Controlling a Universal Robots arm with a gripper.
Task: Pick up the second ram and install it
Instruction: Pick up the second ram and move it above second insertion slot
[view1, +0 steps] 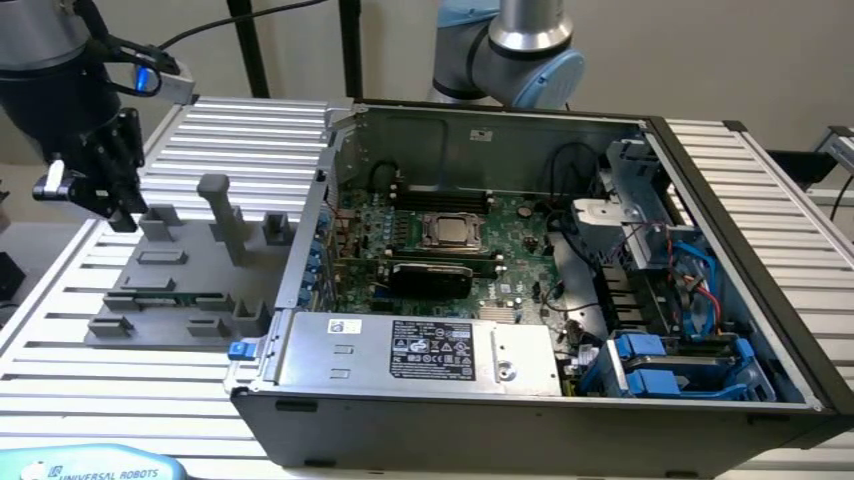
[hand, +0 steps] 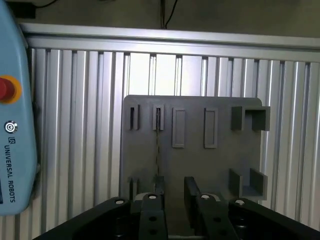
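Note:
The second ram (view1: 168, 297) is a thin dark-green stick standing on edge in a slot of the grey fixture plate (view1: 160, 262), on the exterior view's left. In the wrist view the ram (hand: 158, 142) appears edge-on as a thin line on the plate (hand: 192, 162). My gripper (view1: 124, 218) hangs above the far left part of the plate, apart from the ram. Its black fingers (hand: 153, 205) stand apart, the gripper (hand: 173, 192) open with nothing between them. The ram lines up closer to one finger than to the gap.
An open computer case (view1: 400, 352) sits on the exterior view's right, its motherboard and CPU socket (view1: 454, 232) exposed. Grey blocks and a tall post (view1: 216, 205) rise from the plate. A blue teach pendant (hand: 15, 125) lies on the slatted table beside the plate.

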